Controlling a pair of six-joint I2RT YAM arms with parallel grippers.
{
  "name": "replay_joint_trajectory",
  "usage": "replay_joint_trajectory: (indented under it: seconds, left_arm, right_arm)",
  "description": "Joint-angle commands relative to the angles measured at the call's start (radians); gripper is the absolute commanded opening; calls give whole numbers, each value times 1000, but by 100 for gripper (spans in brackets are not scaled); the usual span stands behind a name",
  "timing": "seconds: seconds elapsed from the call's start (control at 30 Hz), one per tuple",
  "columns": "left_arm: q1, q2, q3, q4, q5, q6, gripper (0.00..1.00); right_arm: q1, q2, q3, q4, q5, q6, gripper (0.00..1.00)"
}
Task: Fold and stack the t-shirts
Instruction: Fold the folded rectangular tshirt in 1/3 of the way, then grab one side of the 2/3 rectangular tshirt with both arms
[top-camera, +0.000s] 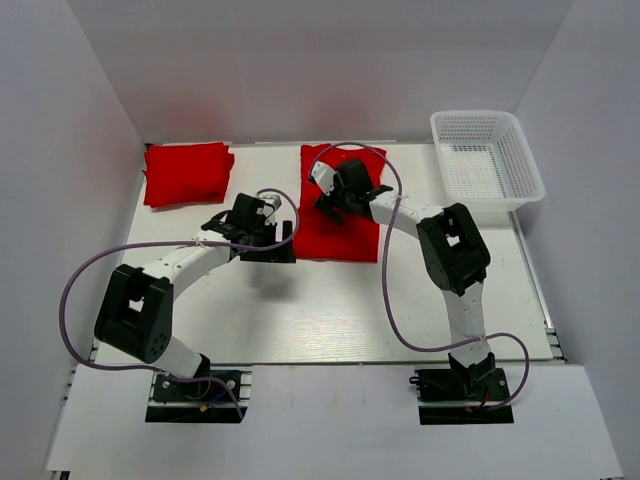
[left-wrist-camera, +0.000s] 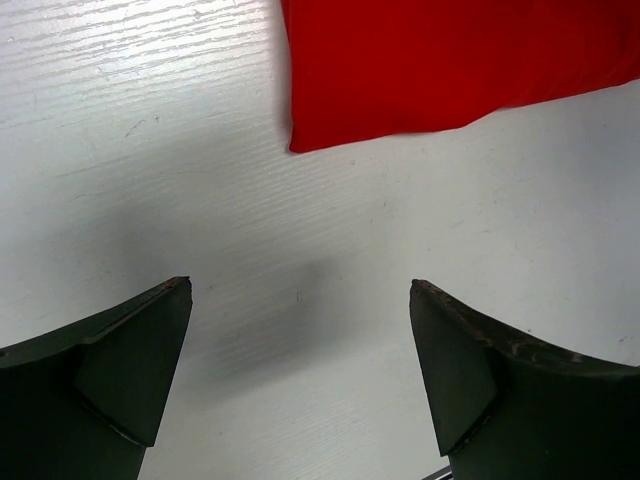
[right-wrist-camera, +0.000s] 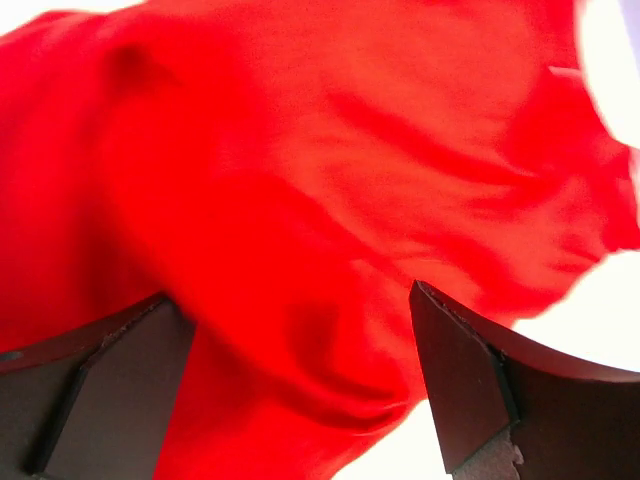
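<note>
One red t-shirt lies folded into a tall rectangle in the middle of the table. Its lower left corner shows at the top of the left wrist view. A stack of folded red t-shirts rests at the back left. My left gripper hangs open over bare table just left of the middle shirt's near corner, and nothing sits between its fingers. My right gripper stands open over the upper part of the middle shirt. Rumpled red cloth fills its view below the spread fingers.
A white mesh basket stands at the back right corner of the white table. Grey walls close in the table at the back and on both sides. Purple cables loop from both arms over the table.
</note>
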Motion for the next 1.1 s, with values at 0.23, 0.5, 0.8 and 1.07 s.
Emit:
replay_joint_trajectory:
  seconds: [0.23, 0.5, 0.8, 1.07]
  left_arm:
    - [6, 10, 46, -24, -38, -3, 100]
    - [6, 53, 136, -36, -78, -3, 100]
    - [15, 228, 241, 4, -20, 11, 100]
    - [-5, 340, 288, 16, -26, 32, 89]
  right_arm:
    - [-27, 136, 253, 166, 355, 259, 90]
    - [-61, -38, 162, -16, 210, 588, 90]
    - [-127, -494, -447, -109, -171, 926, 90]
    - [-146, -503, -568, -117, -237, 968, 90]
